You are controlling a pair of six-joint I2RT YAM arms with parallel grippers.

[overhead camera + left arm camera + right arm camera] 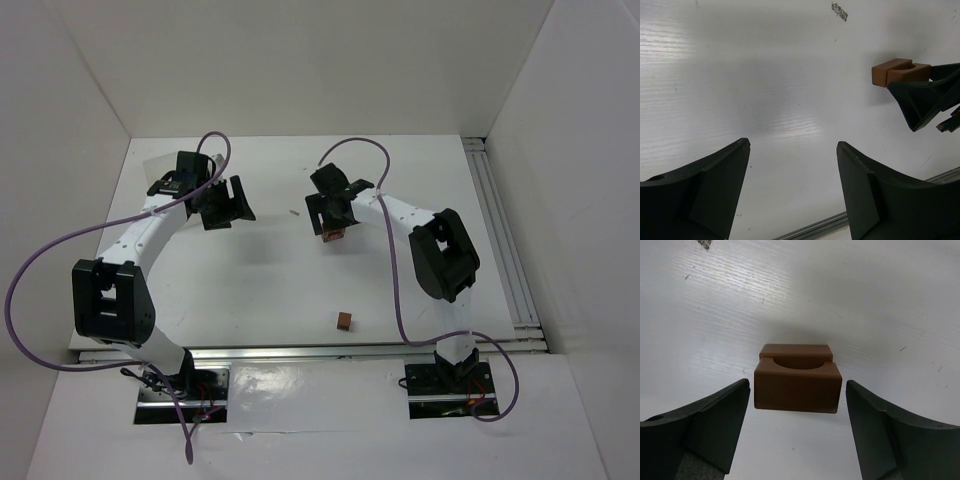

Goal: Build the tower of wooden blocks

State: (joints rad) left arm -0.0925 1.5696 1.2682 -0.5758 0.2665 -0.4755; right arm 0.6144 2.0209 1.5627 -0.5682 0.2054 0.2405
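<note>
The right gripper [796, 386] hung low over the white table [250, 285] with its jaws apart, one finger on each side of the reddish-brown wooden block with a curved notch [797, 377]. It bracketed the block without touching, probably lined up for a pinch. That block lay flat at mid-table, its long axis running finger to finger, so the jaws would close on its short ends. The notch faced up and away (one piece or two abutting, I couldn't tell). A small reddish-brown wooden cube [344, 320] sat nearer, well apart. The left gripper [792, 144], jaws spread and empty, hovered to the left — out of the way.
</note>
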